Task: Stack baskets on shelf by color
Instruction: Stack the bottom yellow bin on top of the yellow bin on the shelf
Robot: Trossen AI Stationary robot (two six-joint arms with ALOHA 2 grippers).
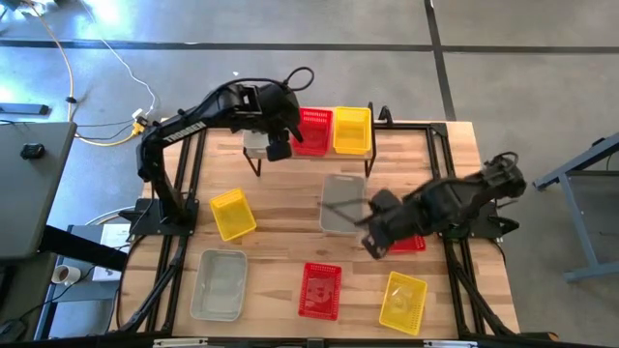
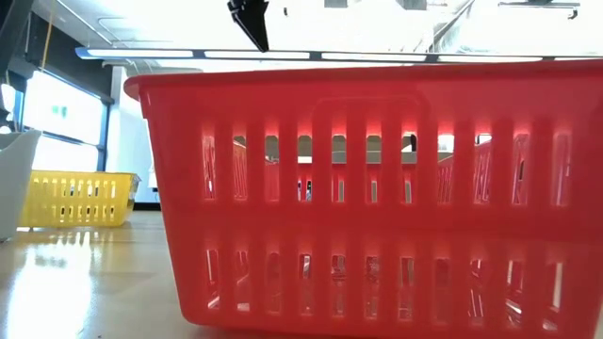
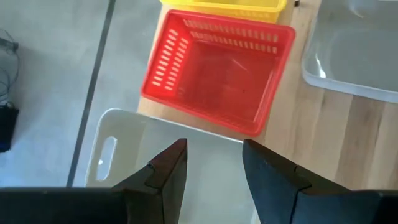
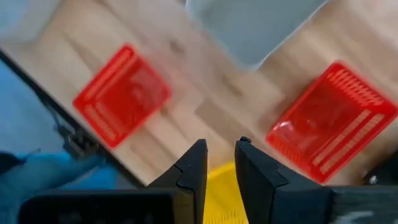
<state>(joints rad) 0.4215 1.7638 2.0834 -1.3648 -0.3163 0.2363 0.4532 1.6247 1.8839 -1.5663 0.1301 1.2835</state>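
Observation:
On the shelf (image 1: 290,155) at the table's far side stand a pale grey basket (image 1: 256,143), a red basket (image 1: 311,130) and a yellow basket (image 1: 352,130), side by side. My left gripper (image 3: 214,168) is open above the grey basket (image 3: 124,137), near its wall beside the red basket (image 3: 217,68). My right gripper (image 4: 217,162) hovers open with a narrow gap over the table's right half (image 1: 372,237), above a yellow basket (image 4: 217,193), touching nothing. A second grey basket (image 1: 341,203) rests on the table near the middle.
More baskets stand on the tabletop: yellow (image 1: 232,213), grey (image 1: 218,283), red (image 1: 320,290), yellow (image 1: 402,302), and a red one (image 1: 408,244) partly under the right arm. The red basket (image 2: 377,188) fills the low view. Bare wood shows between them.

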